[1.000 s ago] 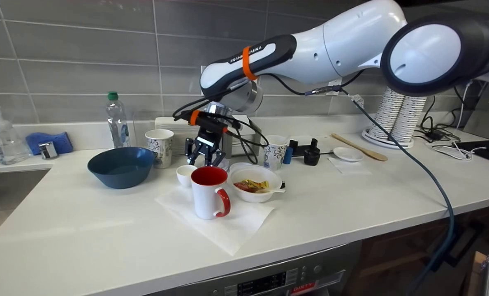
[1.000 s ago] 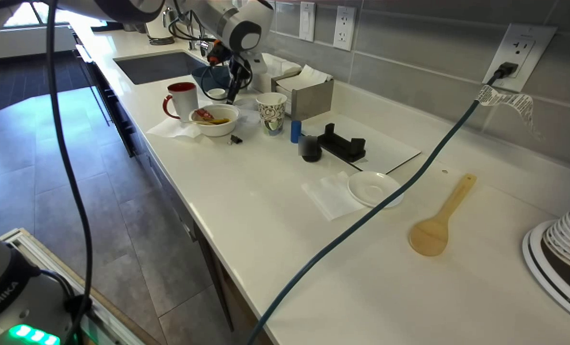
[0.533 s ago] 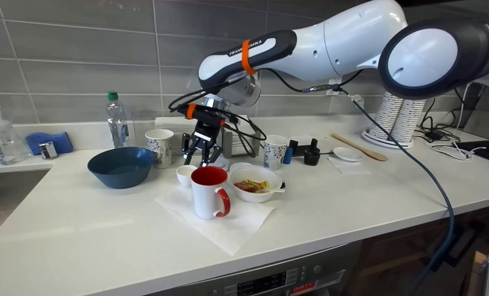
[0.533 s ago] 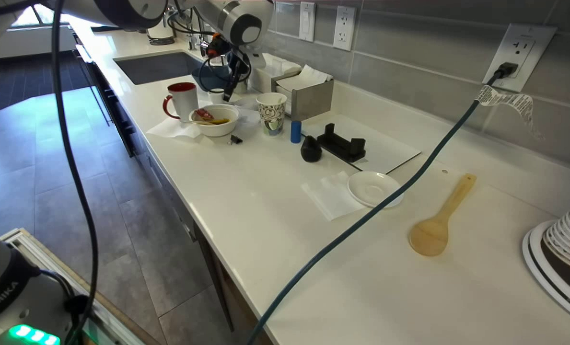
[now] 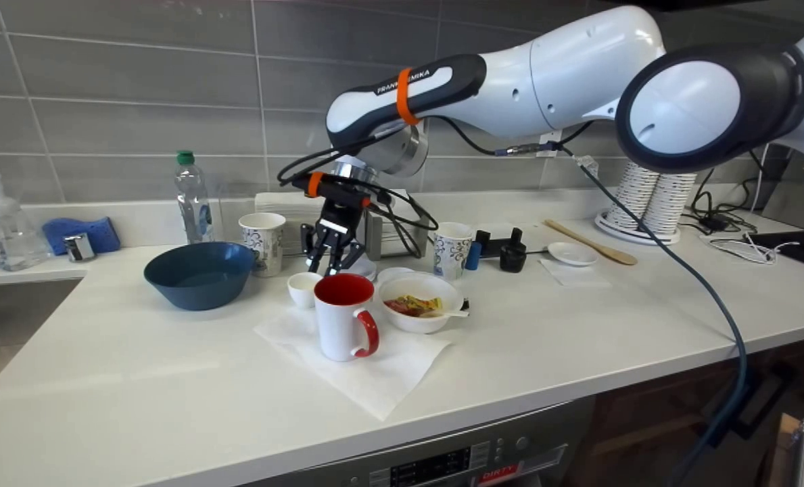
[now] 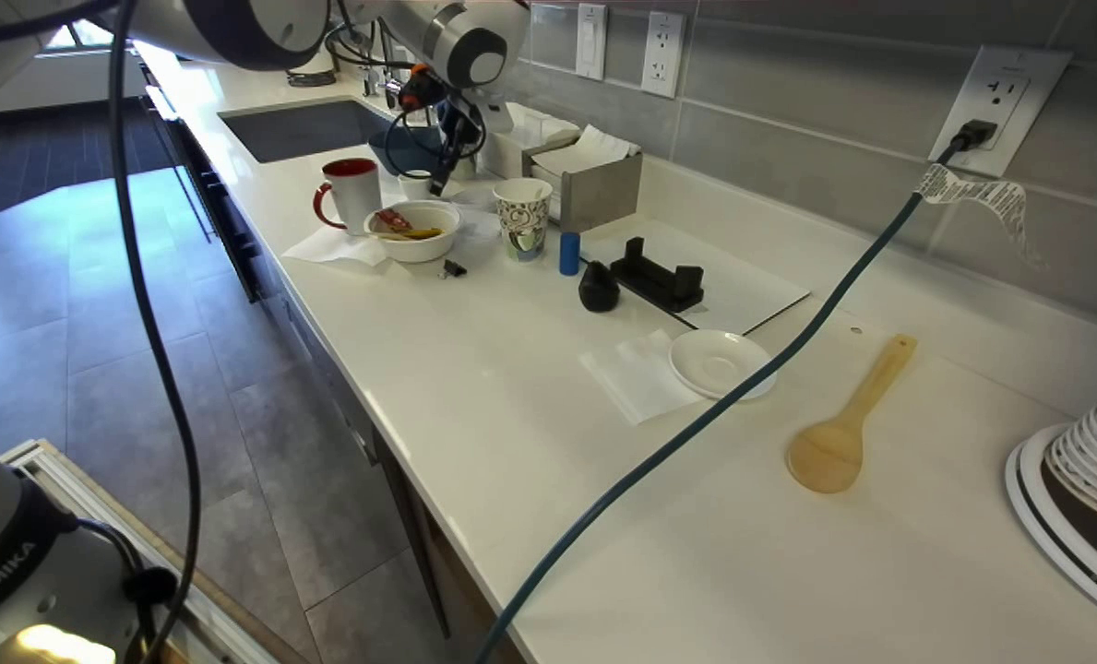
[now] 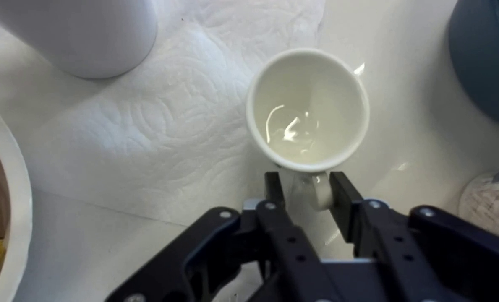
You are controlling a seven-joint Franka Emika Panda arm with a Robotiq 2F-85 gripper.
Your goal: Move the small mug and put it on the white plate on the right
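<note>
The small mug (image 5: 301, 292) stands upright by the paper towel, behind and left of the big red-and-white mug in an exterior view. It also shows in an exterior view (image 6: 413, 187) and in the wrist view (image 7: 308, 110). My gripper (image 7: 306, 184) is low at its handle, one finger on each side. The right finger is against or very near the handle; a gap shows on the left, so the jaws are partly open. The gripper also shows in both exterior views (image 5: 324, 268) (image 6: 436, 189). The white plate (image 6: 716, 360) lies far to the right, also in an exterior view (image 5: 572, 253).
The red-and-white mug (image 5: 339, 331) and a white bowl with food (image 5: 418, 325) stand close by. A blue bowl (image 5: 199, 284) and patterned cups (image 5: 263, 250) (image 5: 451, 251) flank the gripper. A cable (image 6: 603, 498) crosses before the plate; a wooden spoon (image 6: 829, 452) lies beyond.
My gripper first shifted slightly left. Then its fingers came closer together around the handle, and the small mug moved slightly left in an exterior view.
</note>
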